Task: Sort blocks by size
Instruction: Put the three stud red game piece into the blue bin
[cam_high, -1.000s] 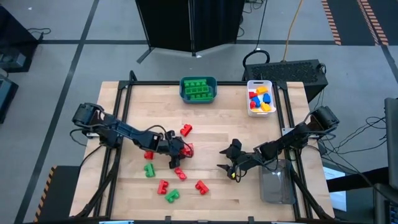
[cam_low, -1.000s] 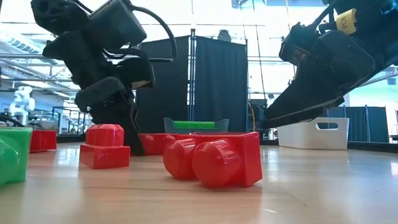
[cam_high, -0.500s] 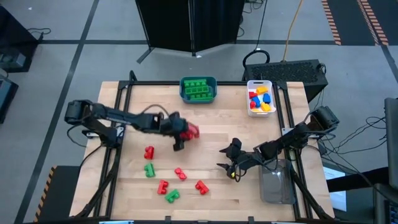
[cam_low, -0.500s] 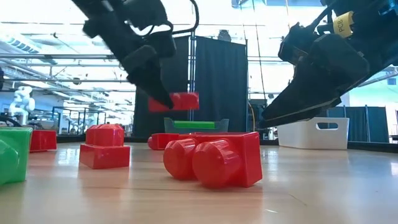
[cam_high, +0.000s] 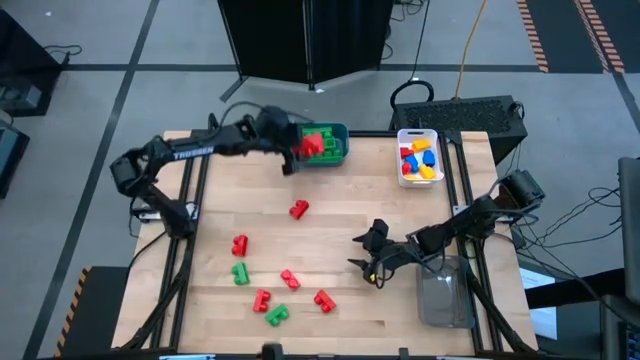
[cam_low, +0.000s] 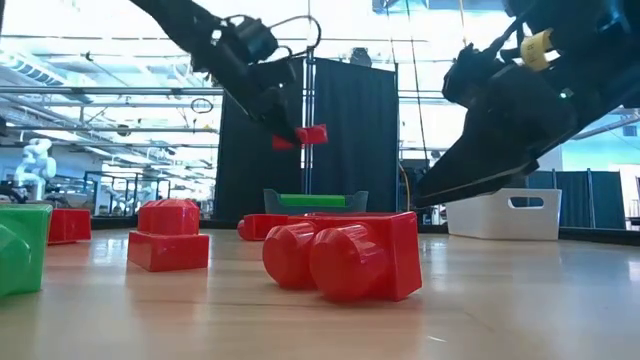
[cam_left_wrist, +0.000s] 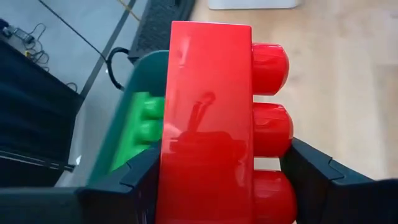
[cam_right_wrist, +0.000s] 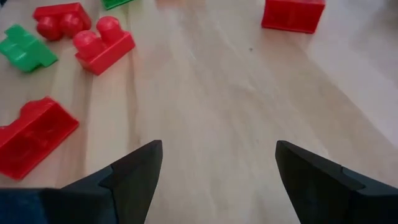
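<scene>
My left gripper (cam_high: 300, 150) hangs over the teal bin (cam_high: 340, 152) at the table's far edge, shut on a long red block (cam_high: 318, 142) with three studs. Green blocks (cam_left_wrist: 142, 121) lie in that bin. Several red and green blocks lie loose on the table's near left, among them a red one (cam_high: 299, 209) and a green one (cam_high: 240, 271). My right gripper (cam_high: 368, 258) stands open low over the table's near right, with nothing between its fingers (cam_right_wrist: 137, 174). My left gripper pinches the long red block between its two fingers, one finger on the smooth underside (cam_left_wrist: 163, 180) and the other on the studded top (cam_left_wrist: 277, 186), at one end of the block. The fingers slant down toward the right and lie along the block. The block (cam_low: 300, 135) hangs clear above the teal bin.
A white bin (cam_high: 419, 175) with blue, yellow and red blocks stands at the far right. A clear bin (cam_high: 445, 295) stands at the near right beside my right arm. Bare wood lies in the table's middle.
My left gripper has lifted the long red block off the table's middle and carried it up and toward the far edge, until it hangs over the teal bin. The block came clear of the table. The other blocks lie where they were.
</scene>
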